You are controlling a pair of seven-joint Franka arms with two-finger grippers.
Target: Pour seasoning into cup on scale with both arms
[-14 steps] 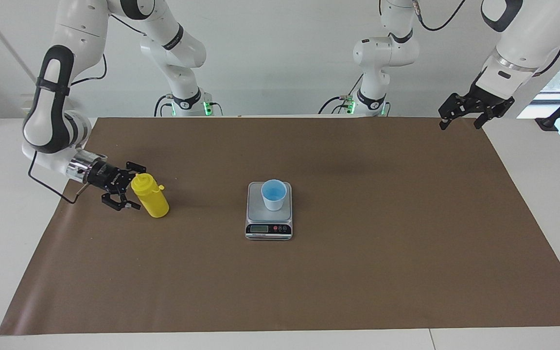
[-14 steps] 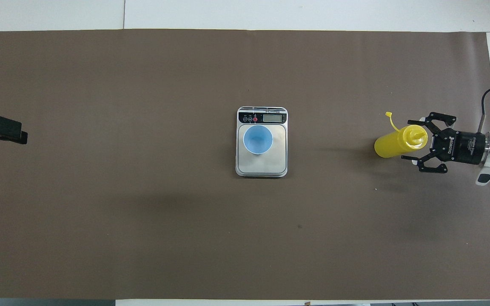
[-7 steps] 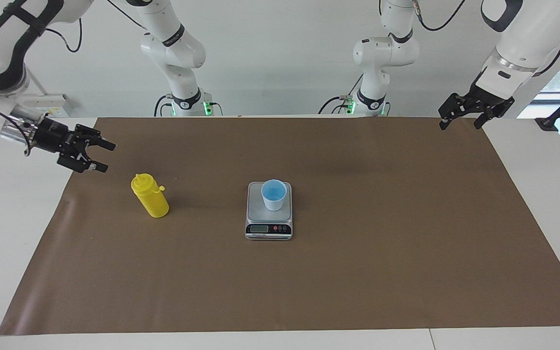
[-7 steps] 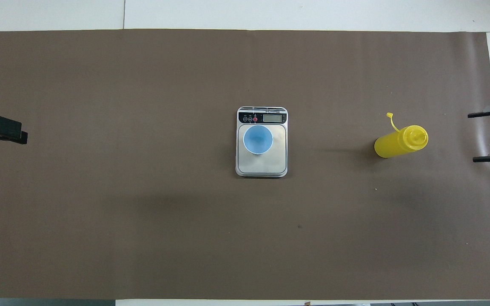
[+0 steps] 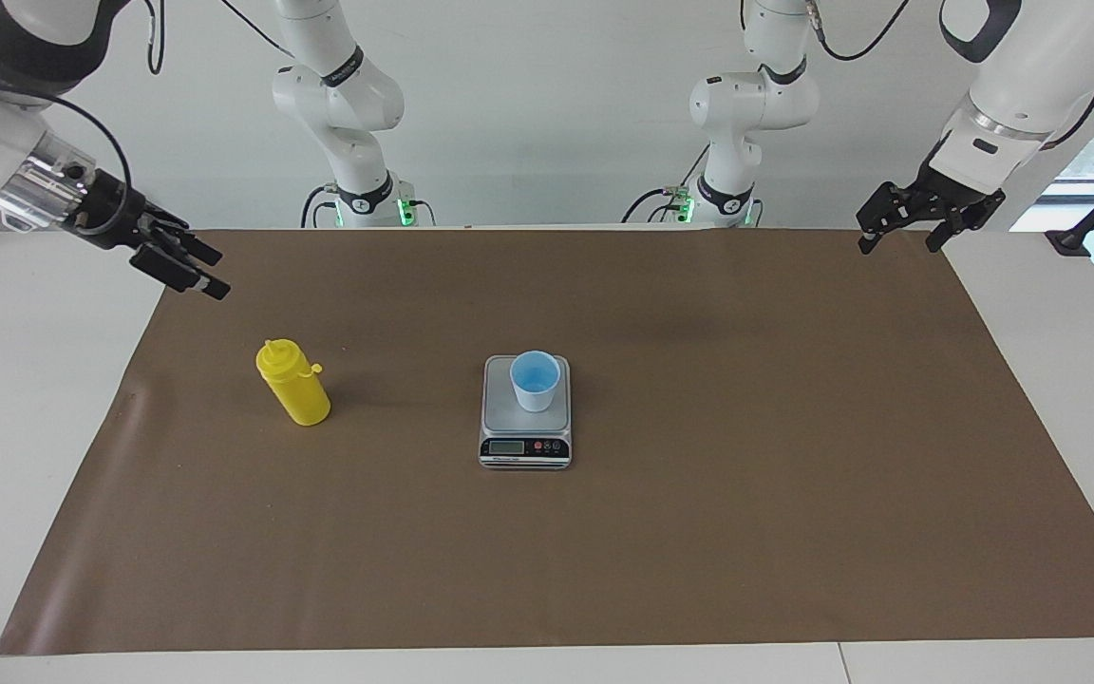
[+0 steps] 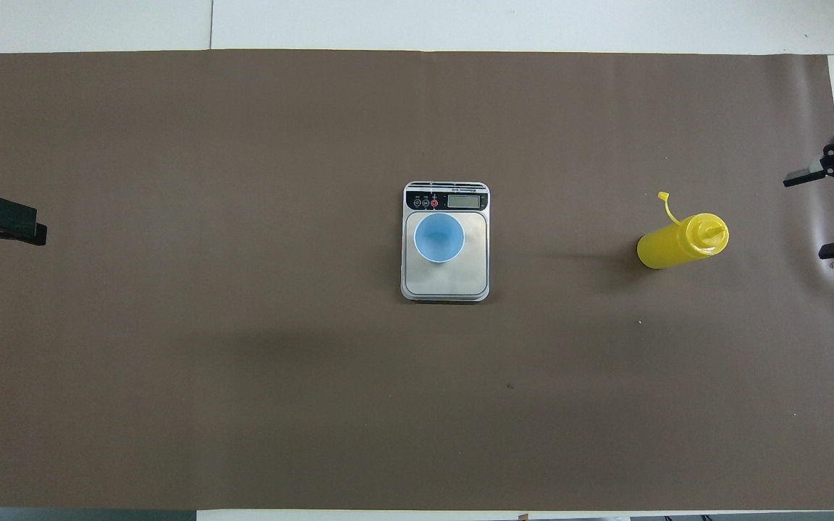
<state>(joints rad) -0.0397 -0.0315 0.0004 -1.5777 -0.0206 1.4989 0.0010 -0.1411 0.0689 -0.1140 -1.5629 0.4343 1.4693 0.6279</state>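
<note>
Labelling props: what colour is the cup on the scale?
Light blue cup on the scale; clearest in the facing view.

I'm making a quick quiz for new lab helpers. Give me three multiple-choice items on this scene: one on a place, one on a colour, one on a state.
1. Where is the cup?
A. on the scale
B. on the brown mat
C. in a claw

2. What colour is the squeeze bottle?
A. red
B. yellow
C. green

3. What is the right claw doing?
A. gripping the bottle
B. open, up in the air, holding nothing
C. pressing a scale button

Answers:
1 A, the cup stands on the steel plate.
2 B, its body and nozzle are bright yellow.
3 B, it hangs over the mat's edge, apart from the upright bottle.
</note>
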